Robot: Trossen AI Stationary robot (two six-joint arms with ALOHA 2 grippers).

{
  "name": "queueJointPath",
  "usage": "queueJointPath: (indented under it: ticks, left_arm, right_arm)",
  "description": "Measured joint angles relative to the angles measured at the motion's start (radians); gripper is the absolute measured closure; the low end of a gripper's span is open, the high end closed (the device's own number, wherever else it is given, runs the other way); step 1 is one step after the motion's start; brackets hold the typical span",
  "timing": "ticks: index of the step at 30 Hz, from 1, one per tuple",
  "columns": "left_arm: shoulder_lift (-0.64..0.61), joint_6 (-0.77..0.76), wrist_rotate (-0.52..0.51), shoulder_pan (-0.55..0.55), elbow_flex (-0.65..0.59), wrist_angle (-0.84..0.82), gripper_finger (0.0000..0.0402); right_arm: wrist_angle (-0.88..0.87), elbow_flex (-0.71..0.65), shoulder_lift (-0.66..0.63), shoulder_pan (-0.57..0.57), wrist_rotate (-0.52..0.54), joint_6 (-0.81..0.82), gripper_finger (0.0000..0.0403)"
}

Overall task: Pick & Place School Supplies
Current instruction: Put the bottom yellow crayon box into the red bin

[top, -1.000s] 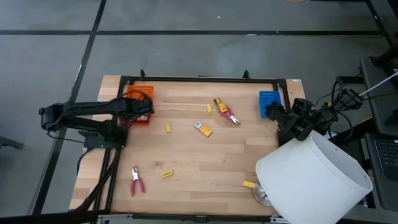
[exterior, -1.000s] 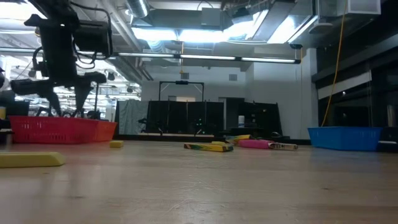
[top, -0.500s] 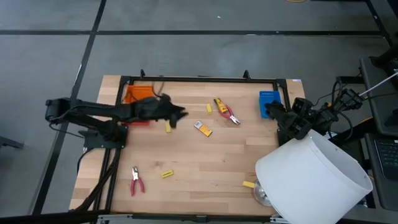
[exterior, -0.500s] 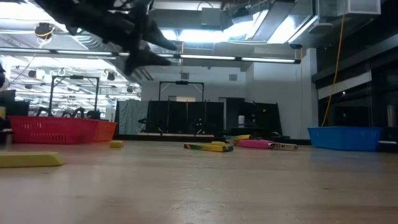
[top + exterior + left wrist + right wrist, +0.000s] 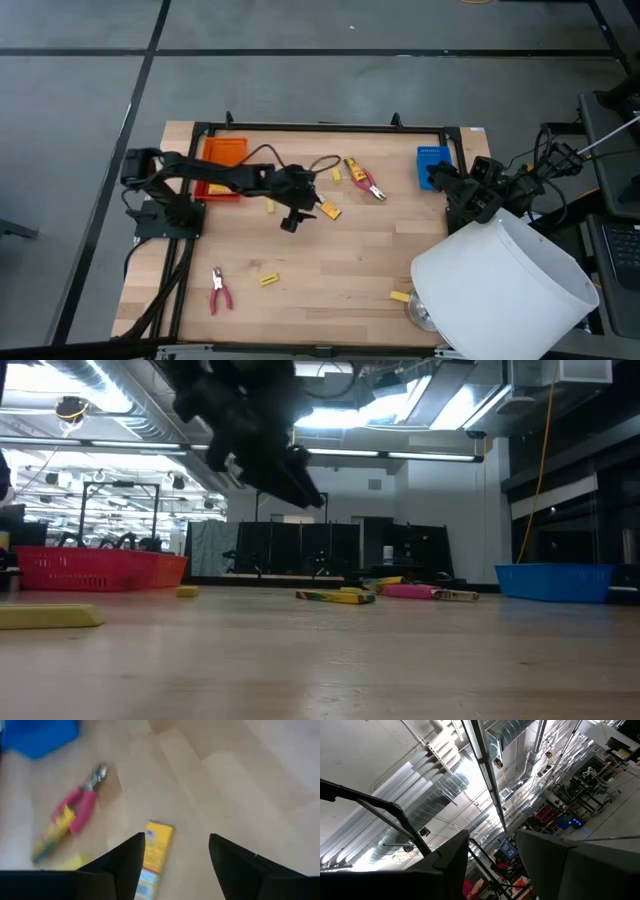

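My left gripper (image 5: 176,851) hangs open above the middle of the table, slanting down, with nothing between its fingers. A yellow pack (image 5: 155,857) lies flat on the wood just beside one finger; from above, the pack (image 5: 327,208) is right of the gripper (image 5: 305,203). Pink-handled pliers (image 5: 76,812) lie farther on, against another yellow pack (image 5: 353,167). Small yellow blocks (image 5: 270,205) (image 5: 336,174) (image 5: 268,279) lie scattered about. A second pair of pliers (image 5: 218,290) lies near the front left. My right gripper (image 5: 492,840) waits open by the blue tray, pointing up at the ceiling.
An orange tray (image 5: 222,155) stands at the far left and a blue tray (image 5: 433,165) at the far right. A big white cylinder (image 5: 510,285) covers the near right corner, with a yellow block (image 5: 400,296) beside it. Bare wood lies across the near middle.
My left gripper has swung from over the orange tray toward the table's right, out over the middle near the yellow pack. It has rolled about its own axis on the way. Nothing on the table has moved.
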Motion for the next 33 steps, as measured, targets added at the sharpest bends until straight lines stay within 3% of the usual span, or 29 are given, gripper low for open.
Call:
queueJointPath:
  ticks: [6,16,27,33]
  left_arm:
    - [0.116,0.191,-0.002,0.004,0.028,-0.006,0.0152]
    - [0.205,0.204,-0.037,0.07,0.033,0.043,0.0133]
    - [0.289,0.219,0.078,0.147,0.117,0.029,0.0134]
    - [0.357,0.254,0.12,0.155,0.176,-0.07,0.0134]
  right_arm:
    - [0.0,0.0,0.0,0.008,0.0,0.002,0.023]
    - [0.0,0.0,0.0,0.026,0.034,0.007,0.023]
    - [0.0,0.0,0.0,0.026,0.052,0.033,0.023]
    - [0.001,0.0,0.0,0.026,0.067,0.036,0.023]
